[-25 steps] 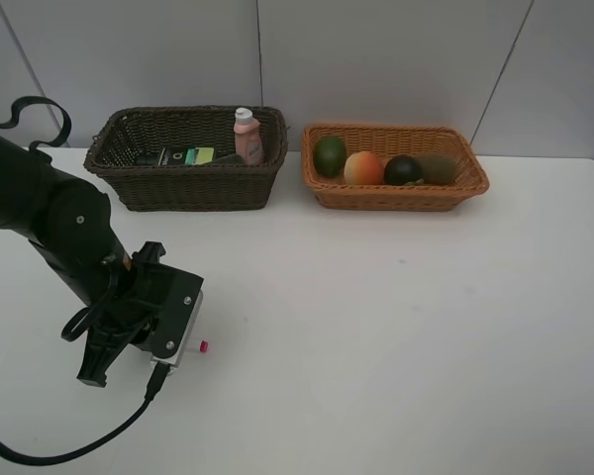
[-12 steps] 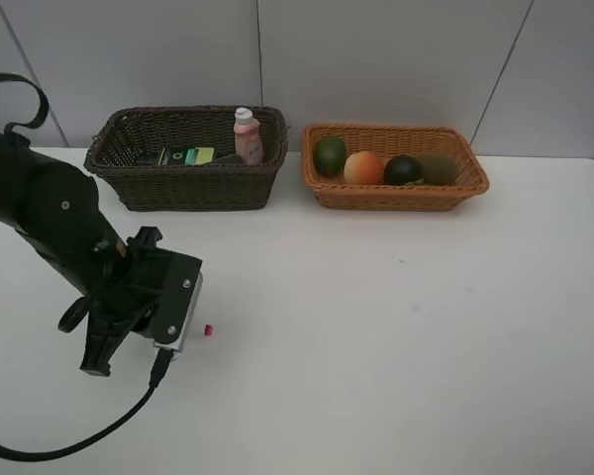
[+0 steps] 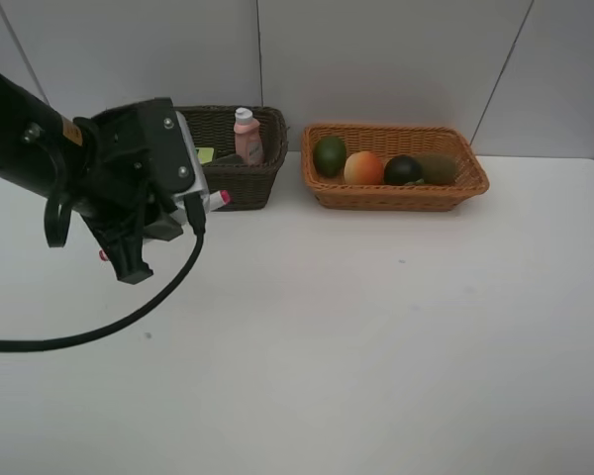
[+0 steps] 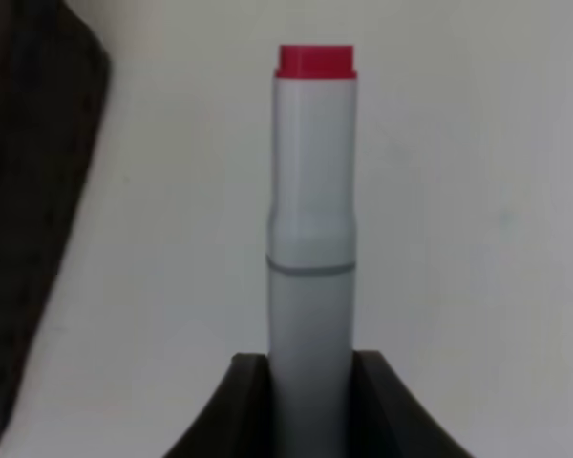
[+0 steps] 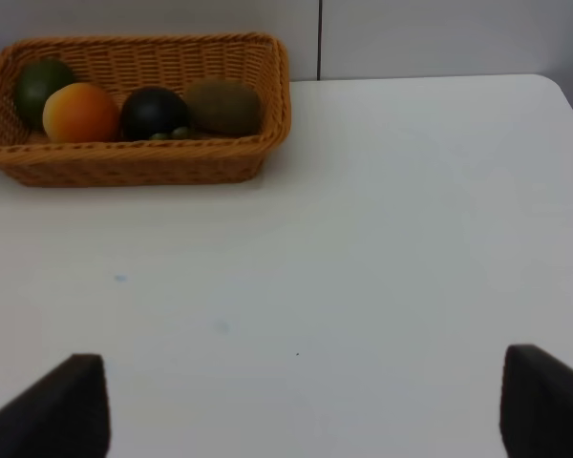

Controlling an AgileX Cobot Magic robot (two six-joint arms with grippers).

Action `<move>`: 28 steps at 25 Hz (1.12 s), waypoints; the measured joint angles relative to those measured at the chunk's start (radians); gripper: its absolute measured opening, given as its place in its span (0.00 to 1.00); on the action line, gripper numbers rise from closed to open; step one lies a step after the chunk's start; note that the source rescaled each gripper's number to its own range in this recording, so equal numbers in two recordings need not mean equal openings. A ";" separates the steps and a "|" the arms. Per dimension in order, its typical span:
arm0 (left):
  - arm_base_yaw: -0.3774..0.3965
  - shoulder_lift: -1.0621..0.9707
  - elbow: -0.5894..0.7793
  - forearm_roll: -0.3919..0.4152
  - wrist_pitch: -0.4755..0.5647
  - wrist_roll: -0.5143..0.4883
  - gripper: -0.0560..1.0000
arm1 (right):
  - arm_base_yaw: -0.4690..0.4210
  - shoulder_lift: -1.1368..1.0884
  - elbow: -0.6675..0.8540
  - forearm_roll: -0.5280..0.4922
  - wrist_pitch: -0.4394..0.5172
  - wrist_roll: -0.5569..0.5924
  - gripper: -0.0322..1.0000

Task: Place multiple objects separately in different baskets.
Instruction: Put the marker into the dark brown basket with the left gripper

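Observation:
My left gripper (image 3: 200,210) is shut on the white pink-tipped marker (image 3: 218,200) and holds it above the table, just in front of the dark brown basket (image 3: 249,180). In the left wrist view the marker (image 4: 311,239) sticks out from between the jaws, with the basket's dark wall (image 4: 33,191) beside it. The basket holds the pink white-capped bottle (image 3: 247,137) and the dark-green box (image 3: 204,154); the eraser is hidden. The light basket (image 3: 394,196) holds the green fruit (image 3: 329,155), orange-red fruit (image 3: 363,168), dark-green round fruit (image 3: 403,170) and kiwi (image 3: 438,168). My right gripper (image 5: 306,410) is open and empty.
The left arm (image 3: 40,139) and its black cable (image 3: 109,327) cover the left half of the dark basket. The white table (image 3: 396,327) runs to a grey back wall. The right wrist view shows the light basket (image 5: 134,164) at its far side.
The left arm has lifted the marker off the table at the front left and carried it up and back towards the dark brown basket.

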 joint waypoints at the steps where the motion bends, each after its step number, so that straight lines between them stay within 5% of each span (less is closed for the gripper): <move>1: 0.001 -0.003 -0.028 0.000 0.000 -0.024 0.09 | 0.000 0.000 0.000 0.000 0.000 0.000 0.98; 14: 0.189 0.173 -0.318 -0.002 -0.032 -0.087 0.09 | 0.000 0.000 0.000 0.000 0.000 0.000 0.98; 28: 0.249 0.568 -0.648 -0.002 -0.087 -0.087 0.09 | 0.000 0.000 0.000 0.000 0.000 0.000 0.98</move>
